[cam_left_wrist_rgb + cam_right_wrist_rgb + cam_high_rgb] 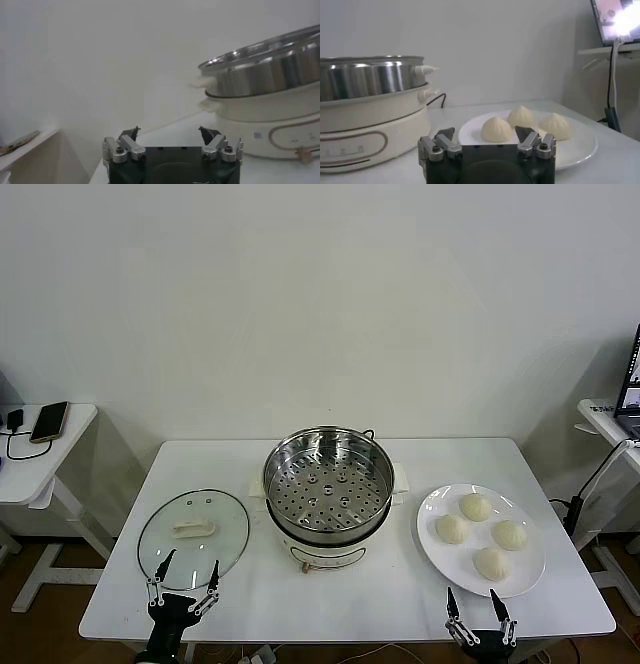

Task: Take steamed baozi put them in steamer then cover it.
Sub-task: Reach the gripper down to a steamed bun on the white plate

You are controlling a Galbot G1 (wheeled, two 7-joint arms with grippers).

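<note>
Several cream-white baozi [475, 507] lie on a white plate [431, 542] at the table's right; the right wrist view shows baozi [496, 130] on that plate [580, 150]. The steel steamer [327, 484] stands uncovered at the table's middle, its perforated tray bare. The glass cover [193, 537] with a white handle lies flat on the table to its left. My left gripper [184, 575] hangs open at the front edge just before the cover. My right gripper [473, 605] is open at the front edge just before the plate. Both hold nothing.
A white side table [40, 454] with a phone [49, 421] stands at the far left. At the far right, a laptop [630, 389] sits on another stand with cables hanging. The steamer's cord runs behind it. The steamer [265, 75] sits off to one side in the left wrist view.
</note>
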